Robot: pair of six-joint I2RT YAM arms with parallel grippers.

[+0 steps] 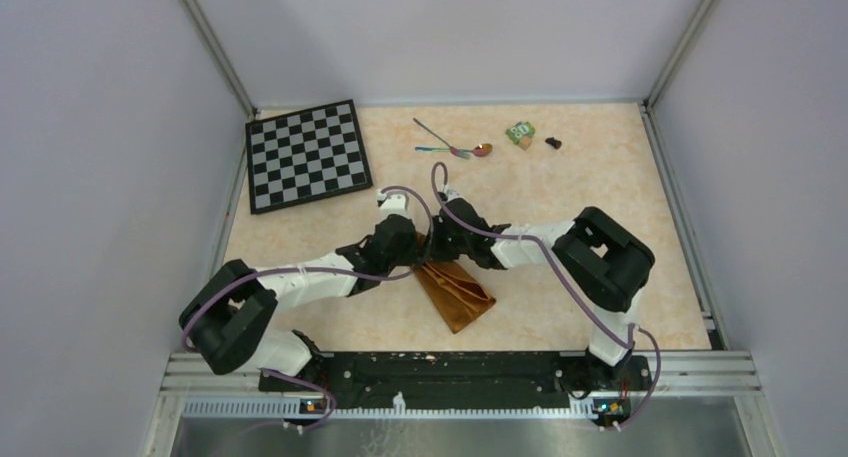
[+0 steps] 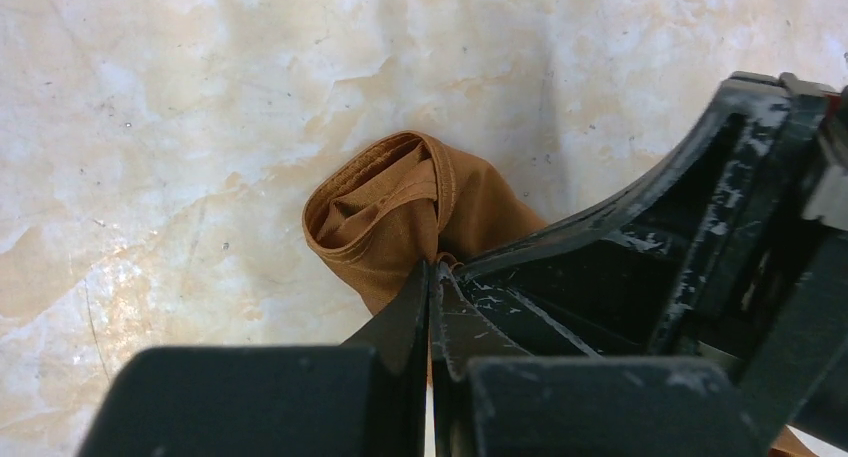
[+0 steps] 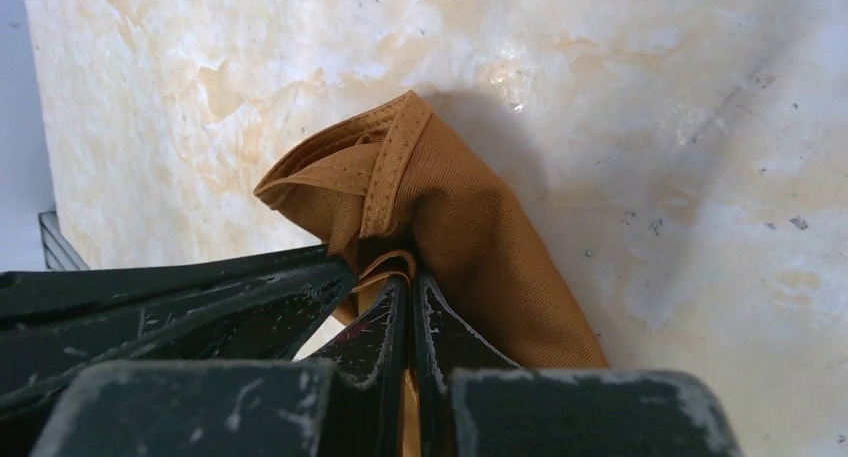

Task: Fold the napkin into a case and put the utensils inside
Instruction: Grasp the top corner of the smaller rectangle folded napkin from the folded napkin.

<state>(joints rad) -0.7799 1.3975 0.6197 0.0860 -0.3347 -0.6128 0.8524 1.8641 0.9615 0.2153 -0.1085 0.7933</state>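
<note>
So the left gripper (image 2: 432, 269) & right gripper (image 3: 405, 279) are both clamped tight on the napkin (image 1: 462, 295), side by side at its far end, approx mid-table. It's folded narrow. The utensils (image 1: 452, 146) lie well apart from it, near the back.

I am seeing white arm links (image 1: 310, 282), black joint housings (image 1: 605, 257), purple cables (image 1: 300, 270) looping along both; claw fingers (image 2: 400, 322) showing scuffed black paint.
</note>
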